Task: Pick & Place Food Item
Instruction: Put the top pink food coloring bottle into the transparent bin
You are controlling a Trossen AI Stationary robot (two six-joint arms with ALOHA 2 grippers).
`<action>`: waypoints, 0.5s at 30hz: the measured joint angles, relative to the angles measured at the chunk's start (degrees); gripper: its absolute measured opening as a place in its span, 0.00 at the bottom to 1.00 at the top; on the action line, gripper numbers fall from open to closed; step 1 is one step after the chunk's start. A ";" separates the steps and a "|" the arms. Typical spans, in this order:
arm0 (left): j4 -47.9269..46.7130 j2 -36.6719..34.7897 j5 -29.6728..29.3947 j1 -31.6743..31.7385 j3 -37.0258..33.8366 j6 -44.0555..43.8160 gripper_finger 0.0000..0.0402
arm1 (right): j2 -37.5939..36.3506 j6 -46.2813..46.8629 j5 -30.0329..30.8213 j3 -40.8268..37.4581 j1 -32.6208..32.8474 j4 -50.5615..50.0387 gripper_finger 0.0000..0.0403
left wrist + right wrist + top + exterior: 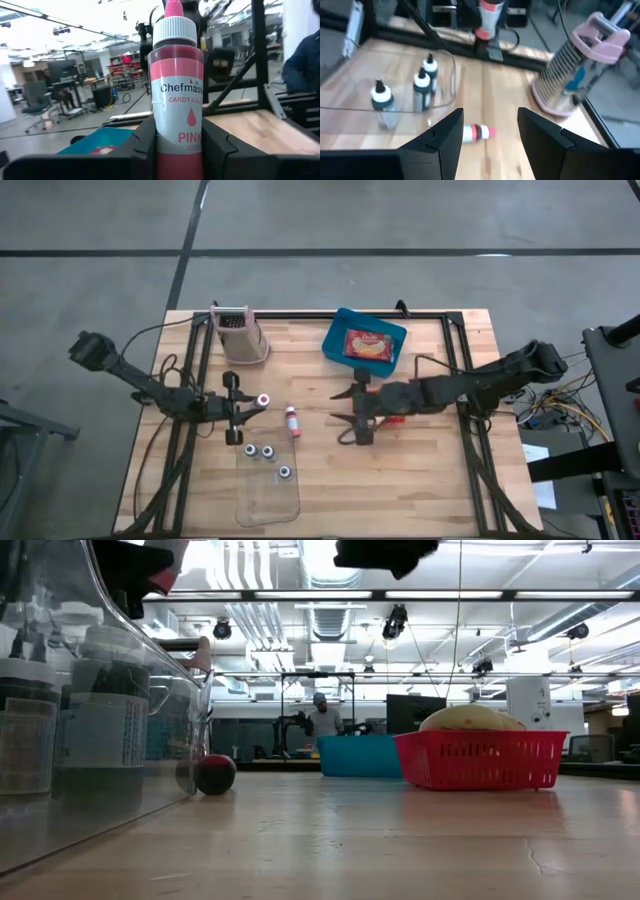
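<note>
pink candy colour bottle (177, 90) sits clamped upright in your left gripper (236, 410); clear tray (268, 498) lies at five o'clock; right gripper (352, 418) hangs spread, empty

Robotics lab: exposed ceiling ducts (330, 615), strip lights (400, 595), other arm rigs (290, 730), concrete floor (400, 220).

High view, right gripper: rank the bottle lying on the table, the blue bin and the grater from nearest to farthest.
From the right gripper:
1. Lying bottle, just toward the left arm.
2. Blue bin, at the table's far edge; close to the bottle's distance, slightly farther.
3. Grater, far-left corner area.
</note>
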 joint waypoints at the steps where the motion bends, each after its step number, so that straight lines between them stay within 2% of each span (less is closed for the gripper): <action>1: -0.53 0.00 -0.58 -0.15 0.07 -0.01 0.24 | 0.56 0.25 -0.07 2.82 -0.32 -4.41 0.45; 7: -0.99 0.15 -2.48 -0.19 -0.72 -0.78 0.24 | 6.75 -3.04 -0.82 20.13 -1.02 -25.72 0.49; 15: 0.93 0.37 -3.92 -0.12 -1.90 0.44 0.24 | 19.20 -9.77 -3.76 40.33 -3.60 -38.93 0.54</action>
